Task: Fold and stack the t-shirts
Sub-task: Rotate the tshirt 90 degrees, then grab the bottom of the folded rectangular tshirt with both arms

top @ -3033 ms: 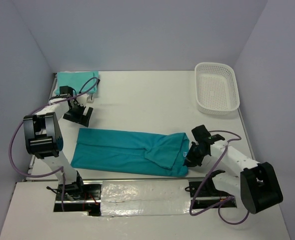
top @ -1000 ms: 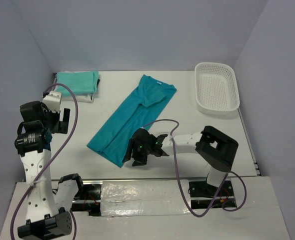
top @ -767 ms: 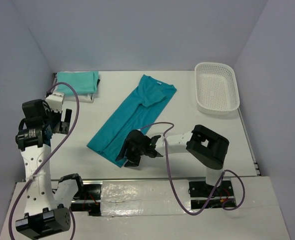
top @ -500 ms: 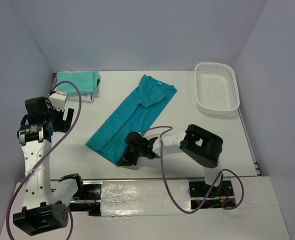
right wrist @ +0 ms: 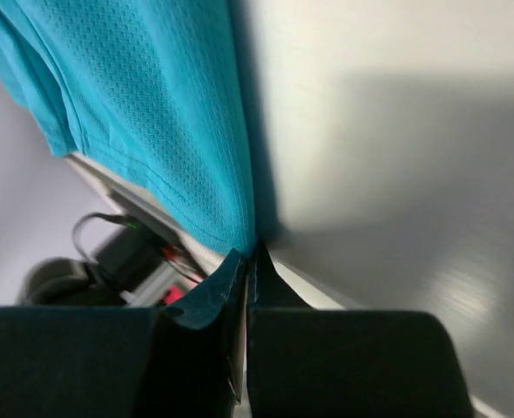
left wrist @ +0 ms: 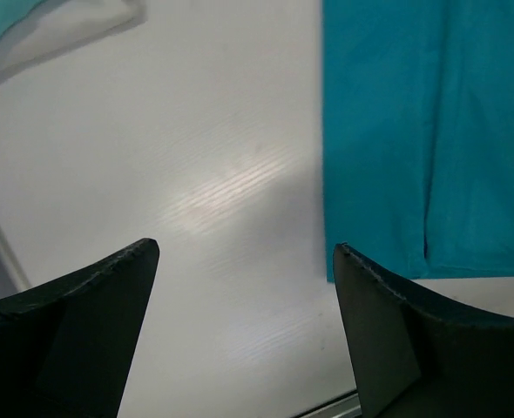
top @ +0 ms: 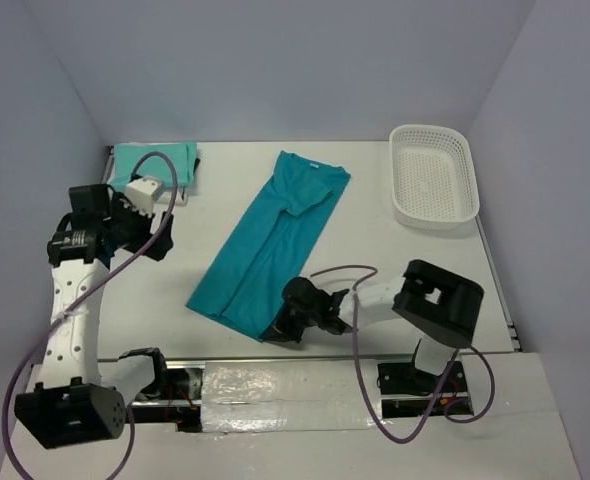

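Note:
A teal t-shirt (top: 270, 240), folded lengthwise into a long strip, lies diagonally across the table; it also shows in the left wrist view (left wrist: 431, 131) and the right wrist view (right wrist: 152, 113). My right gripper (top: 287, 327) is shut on the shirt's near hem corner, the jaws pinched together on the cloth (right wrist: 250, 252). My left gripper (top: 150, 225) is open and empty above bare table, left of the shirt; its fingers (left wrist: 65, 331) stand wide apart. A pale mint t-shirt (top: 155, 160) lies folded at the back left on white cloth.
A white lattice laundry basket (top: 434, 175) stands at the back right. The table's near edge with a metal rail (top: 275, 385) runs just in front of my right gripper. Grey walls close in the table on three sides.
My right gripper, shut on the teal shirt's near corner, has dragged it rightward, turning the strip. My left arm swung its gripper up and toward the table's middle.

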### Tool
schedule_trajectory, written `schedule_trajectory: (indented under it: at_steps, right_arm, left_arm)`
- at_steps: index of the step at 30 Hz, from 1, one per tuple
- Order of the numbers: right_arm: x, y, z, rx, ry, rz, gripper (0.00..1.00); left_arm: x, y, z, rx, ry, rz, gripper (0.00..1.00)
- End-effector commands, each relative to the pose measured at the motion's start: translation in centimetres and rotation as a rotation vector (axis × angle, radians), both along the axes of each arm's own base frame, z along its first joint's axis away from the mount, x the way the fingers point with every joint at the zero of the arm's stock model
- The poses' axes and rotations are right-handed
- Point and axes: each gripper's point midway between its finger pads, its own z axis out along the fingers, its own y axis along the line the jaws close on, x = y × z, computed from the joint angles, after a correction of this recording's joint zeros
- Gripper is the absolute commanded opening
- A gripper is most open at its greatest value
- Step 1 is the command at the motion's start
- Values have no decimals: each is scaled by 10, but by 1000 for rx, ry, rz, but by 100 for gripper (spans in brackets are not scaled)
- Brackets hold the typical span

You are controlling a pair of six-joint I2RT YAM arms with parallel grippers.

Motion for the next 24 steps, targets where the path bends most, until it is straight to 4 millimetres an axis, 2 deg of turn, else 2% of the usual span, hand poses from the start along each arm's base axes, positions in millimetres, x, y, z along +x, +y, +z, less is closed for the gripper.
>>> schedule_trajectory:
  at_steps: [1,2,3,4,5,6,7,8,9,10,11,12,13,14,15,17,18,19,21,24]
  right_arm:
    - [-11,-62,-23,-157,-51,28,0]
    - [-9,-71,-21,-156,-63,30,0]
    - [-19,-96,-34,-200,-58,61,0]
    - [-23,-102,-24,-155,-68,82,0]
    - [-24,-109,-22,-131,-75,91,0]
    - [-27,-132,-34,-156,-73,101,0]
    - [-27,-135,-24,-116,-99,121,0]
    - [-31,-147,-28,-152,-97,130,0]
    - [-29,-156,-30,-173,-110,130,0]
    - [-26,-160,-24,-173,-169,159,0]
    - [-27,-172,-29,-205,-154,151,0]
    - [-28,-177,-30,-205,-157,150,0]
    - [-27,-177,-24,-172,-181,162,0]
    - [-31,-184,-29,-178,-175,158,0]
    - [-27,-185,-25,-169,-194,145,0]
    - [-27,-189,-26,-193,-208,162,0]
    - [-26,-189,-24,-195,-214,171,0]
    - [-27,-191,-24,-207,-220,188,0]
    - [-23,-189,-21,-208,-239,216,0]
    - [-23,-188,-21,-223,-217,235,0]
  left_arm:
    - [16,-70,31,-105,-74,-248,93]
    - [18,-82,33,-57,-76,-282,93]
    - [16,-100,33,-12,-80,-365,93]
    - [6,-138,38,24,-93,-517,94]
    - [1,-149,38,78,-100,-578,94]
    - [-21,-179,32,158,-111,-770,94]
    - [-32,-190,27,220,-122,-874,93]
    - [-43,-197,19,281,-127,-965,93]
    - [-58,-210,12,411,-186,-1145,93]
    - [-68,-208,-15,494,-156,-1238,92]
    - [-66,-206,-28,617,-190,-1335,90]
    - [-73,-209,-41,667,-198,-1417,87]
    - [-79,-202,-68,721,-166,-1496,86]
    - [-80,-200,-81,798,-204,-1611,85]
    - [-90,-191,-105,826,-189,-1679,87]
    - [-86,-197,-110,911,-356,-1777,90]
    - [-95,-192,-133,910,-354,-1830,92]
    - [-89,-203,-132,931,-455,-1842,93]
    - [-103,-211,-149,861,-490,-1910,95]
    - [-100,-232,-155,752,-525,-1857,94]
